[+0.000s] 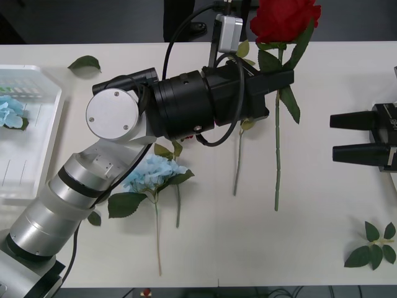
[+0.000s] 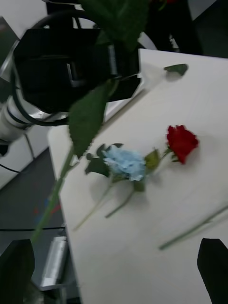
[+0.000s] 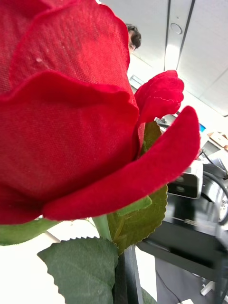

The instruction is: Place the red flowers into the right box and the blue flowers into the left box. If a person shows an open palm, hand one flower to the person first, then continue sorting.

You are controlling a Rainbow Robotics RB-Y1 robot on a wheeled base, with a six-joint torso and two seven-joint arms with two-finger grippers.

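Front view: left claw point(image 1: 286, 79) pinches a red rose point(image 1: 284, 18) by its stem; right claw point(image 1: 347, 136), spread, waits well beside it over the table point(image 1: 260, 236).

A deep red rose point(image 1: 284, 18) on a green stem, a pale blue hydrangea point(image 1: 152, 172), a white tray point(image 1: 37, 143).

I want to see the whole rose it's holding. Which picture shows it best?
The front view: the left tool grips the rose by its stem, with bloom, leaves and stem all visible. The left wrist view shows its bloom very close. The right wrist view shows just its leaves and stem.
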